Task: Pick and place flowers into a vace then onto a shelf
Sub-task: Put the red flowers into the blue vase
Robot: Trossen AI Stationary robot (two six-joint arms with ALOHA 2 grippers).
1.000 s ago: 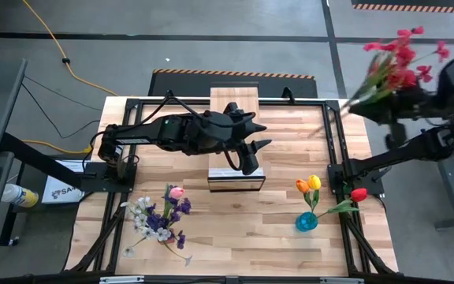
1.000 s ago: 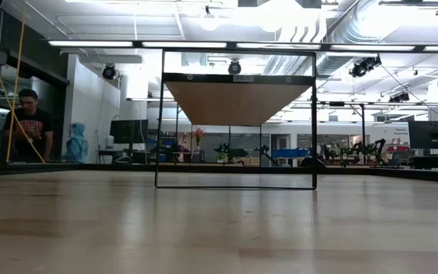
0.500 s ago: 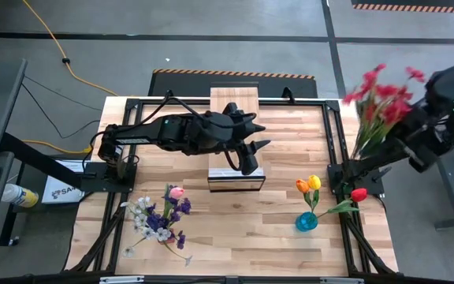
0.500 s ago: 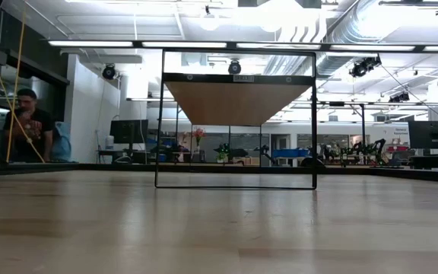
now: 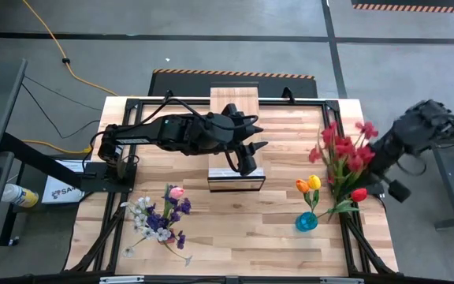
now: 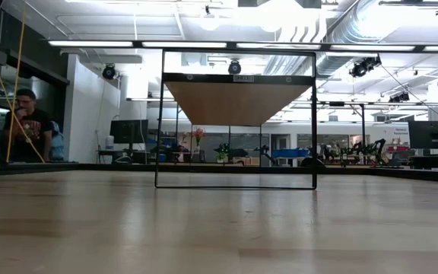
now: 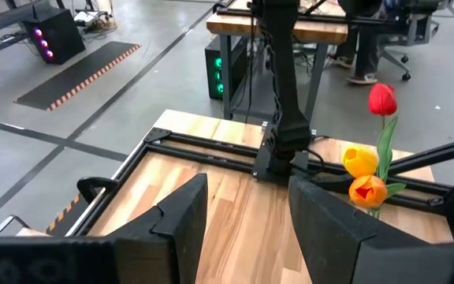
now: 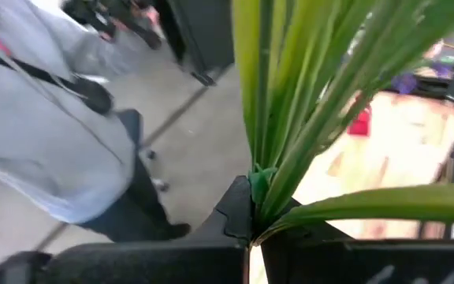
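Note:
The red spray of flowers (image 5: 342, 149) hangs over the table's right edge, with my right gripper (image 5: 377, 162) shut on its green stems. Just nearer stands a blue vase (image 5: 307, 222) holding orange and yellow tulips (image 5: 309, 185) and a red tulip (image 5: 359, 194); the left wrist view shows the same tulips (image 7: 366, 189). A loose bunch of pink, purple and white flowers (image 5: 161, 216) lies on the table at the near left. My left gripper (image 5: 247, 155) hovers open above the shelf (image 5: 235, 104), with nothing between its fingers (image 7: 181, 217). My right gripper pinches a bundle of several green stems (image 8: 268, 183) of the red spray between its two fingers. It comes from the table's right side. The spray is lifted clear and sticks out past the fingers toward the table's left, blossoms (image 5: 339, 146) leading.
The shelf's metallic strip (image 5: 236, 181) is at its near end, under my left arm. Black frame rails (image 5: 336, 126) run along the table's edges. In the low view a person (image 6: 26, 125) stands beyond the table at the left. Bare boards (image 5: 235, 229) lie between bunch and vase.
My right gripper has swung from beyond the table's right edge toward the table and downward, turning as it went. The red spray went with it, from far off the right side to above the right edge, close to the vase.

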